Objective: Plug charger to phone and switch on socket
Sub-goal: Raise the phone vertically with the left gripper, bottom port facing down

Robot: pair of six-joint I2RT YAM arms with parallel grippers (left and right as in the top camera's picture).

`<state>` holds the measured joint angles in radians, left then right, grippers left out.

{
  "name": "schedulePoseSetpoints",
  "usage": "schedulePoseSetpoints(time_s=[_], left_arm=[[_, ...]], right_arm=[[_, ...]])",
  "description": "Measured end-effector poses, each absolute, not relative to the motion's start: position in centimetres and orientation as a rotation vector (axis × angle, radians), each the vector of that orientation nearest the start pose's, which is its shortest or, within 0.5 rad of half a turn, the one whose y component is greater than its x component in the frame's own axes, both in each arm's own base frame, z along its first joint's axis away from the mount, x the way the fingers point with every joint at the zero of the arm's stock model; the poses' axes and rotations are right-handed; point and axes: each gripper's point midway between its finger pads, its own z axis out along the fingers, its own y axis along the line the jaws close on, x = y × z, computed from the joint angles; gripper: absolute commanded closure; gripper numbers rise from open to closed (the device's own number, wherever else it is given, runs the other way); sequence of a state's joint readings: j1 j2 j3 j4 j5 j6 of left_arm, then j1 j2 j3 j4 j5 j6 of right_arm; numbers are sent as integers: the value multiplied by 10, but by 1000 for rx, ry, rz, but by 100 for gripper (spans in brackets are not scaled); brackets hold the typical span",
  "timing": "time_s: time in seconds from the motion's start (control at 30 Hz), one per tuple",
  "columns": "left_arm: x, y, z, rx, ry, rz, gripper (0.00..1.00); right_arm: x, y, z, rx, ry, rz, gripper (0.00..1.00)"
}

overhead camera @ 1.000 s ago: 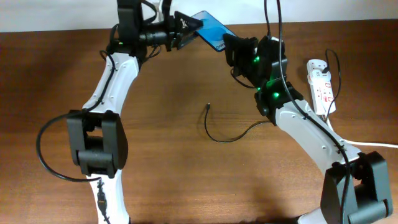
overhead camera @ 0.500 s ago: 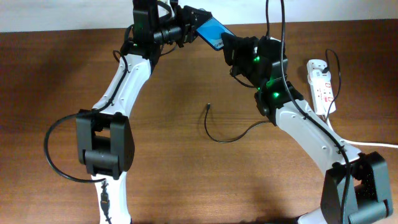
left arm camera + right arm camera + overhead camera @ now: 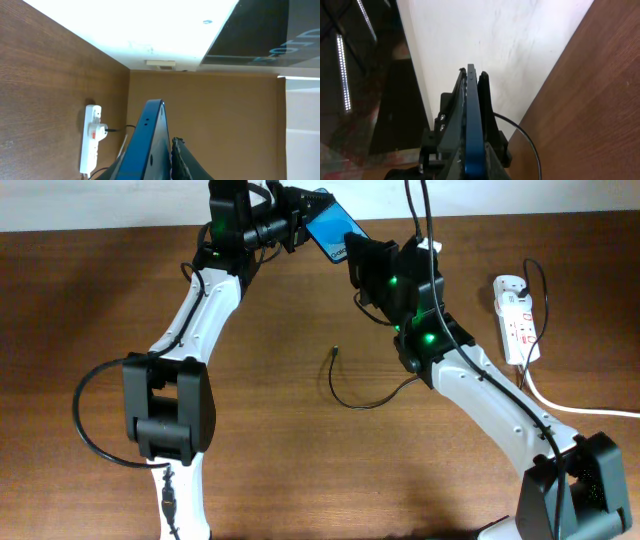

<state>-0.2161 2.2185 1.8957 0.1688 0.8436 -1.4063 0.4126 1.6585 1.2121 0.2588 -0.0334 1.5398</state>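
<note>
On the counter (image 3: 100,300), far right: socket (image 3: 515,320), neither arm near it. Above the back edge, phone (image 3: 328,225) is held aloft, tilted. Left fingers (image 3: 179,160) are closing on its upper end. Right fingers (image 3: 484,102) seem pressed to both faces of the lower end. Charger (image 3: 360,402) lies loose mid-counter, tip free. Step, as I judge: positioning the phone, nothing plugged. Next: steady the phone with one arm, free the other for the tip.
</note>
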Motion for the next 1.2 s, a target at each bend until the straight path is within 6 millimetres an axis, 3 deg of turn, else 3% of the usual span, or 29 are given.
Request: schedulePoseSetpoints(time_s=[0.2, 0.3, 0.37, 0.4, 0.47, 0.5, 0.57, 0.6, 0.7, 0.8, 0.83, 0.87, 0.9, 0.97, 1.03, 1.1, 1.17, 1.2], left_arm=[[578, -258, 276, -559, 2027, -1840, 100], [578, -258, 276, -564, 2029, -1845, 100], [578, -258, 275, -567, 2030, -1847, 100], [578, -258, 276, -559, 2028, -1845, 100], [577, -259, 277, -517, 2026, -1833, 100], [577, -261, 278, -506, 2021, -1826, 100], [574, -269, 277, -488, 2026, -1825, 100], [573, -271, 277, -482, 2027, -1827, 100], [571, -270, 275, -438, 2042, -1810, 100], [565, -250, 250, -380, 2154, -1732, 100], [561, -238, 236, -364, 2213, -1693, 100], [556, -226, 222, -361, 2277, -1660, 100], [547, -205, 202, -332, 2348, -1610, 100], [533, -175, 185, -269, 2413, -1566, 100], [527, -159, 183, -233, 2412, -1581, 100], [520, -157, 189, -184, 2394, -1654, 100], [515, -160, 195, -146, 2376, -1708, 100], [513, -162, 196, -134, 2373, -1720, 100]], right_arm=[[485, 218, 279, 1096, 1683, 1407, 96], [485, 218, 279, 1097, 1684, 1407, 95], [484, 218, 279, 1097, 1685, 1407, 86], [483, 219, 276, 1077, 1706, 1390, 77], [481, 223, 273, 1044, 1737, 1381, 75], [474, 235, 271, 1005, 1779, 1398, 74], [468, 246, 271, 968, 1809, 1423, 63], [471, 242, 271, 966, 1808, 1421, 49], [485, 212, 272, 925, 1787, 1349, 21], [494, 180, 271, 752, 1834, 1271, 18], [491, 183, 267, 698, 1878, 1265, 17], [489, 165, 250, 649, 1962, 1211, 16], [483, 161, 236, 612, 2030, 1178, 15], [462, 159, 200, 545, 2218, 1085, 18], [435, 160, 166, 463, 2395, 995, 28], [422, 162, 152, 440, 2472, 955, 37], [412, 167, 136, 404, 2541, 927, 40], [408, 171, 122, 398, 2588, 915, 47]])
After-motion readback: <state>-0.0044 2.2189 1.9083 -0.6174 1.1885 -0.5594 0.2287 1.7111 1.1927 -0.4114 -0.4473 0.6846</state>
